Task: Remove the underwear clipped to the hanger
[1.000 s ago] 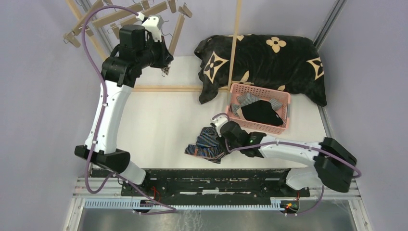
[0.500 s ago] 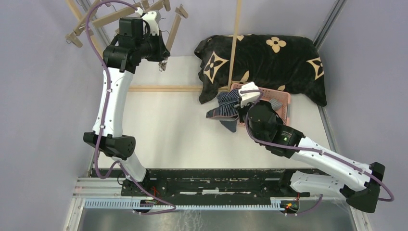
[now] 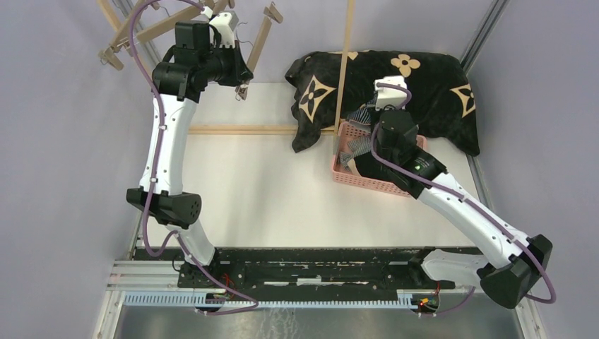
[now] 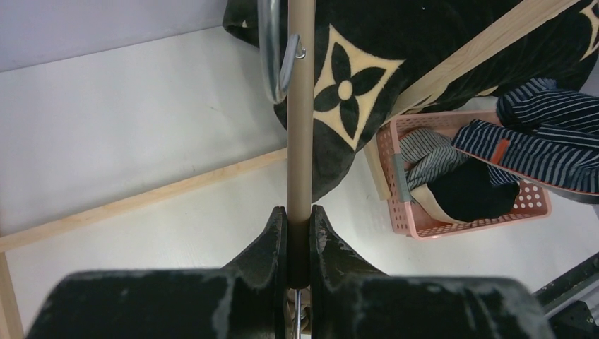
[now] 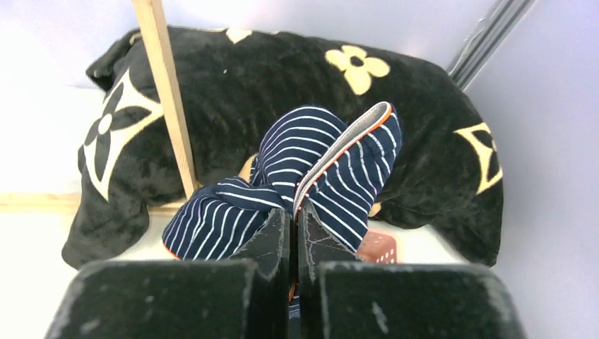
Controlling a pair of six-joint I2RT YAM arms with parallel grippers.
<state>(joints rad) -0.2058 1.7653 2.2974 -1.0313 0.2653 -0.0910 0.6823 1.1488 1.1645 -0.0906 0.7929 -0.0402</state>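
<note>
Swung from the near-left side of the pink basket to its far rim, the right gripper, clenched on the navy striped shorts, should seemingly draw back over the basket before releasing; the left gripper clamps the hanger bar.

The left arm stretches far up to the back left corner. The left end effector is right at one bar of the wooden hanger, which hangs tilted up in the air. A small clip dangles just under it. The right arm leans over the pink basket on the white worktop. A bit of dark striped shorts sticks out beside the right end effector, over the basket's far end. Inside the basket lie grey striped shorts and a black cloth. Behind the basket sits a black blanket with pale flowers, and a wooden post stands in front of it.
</note>
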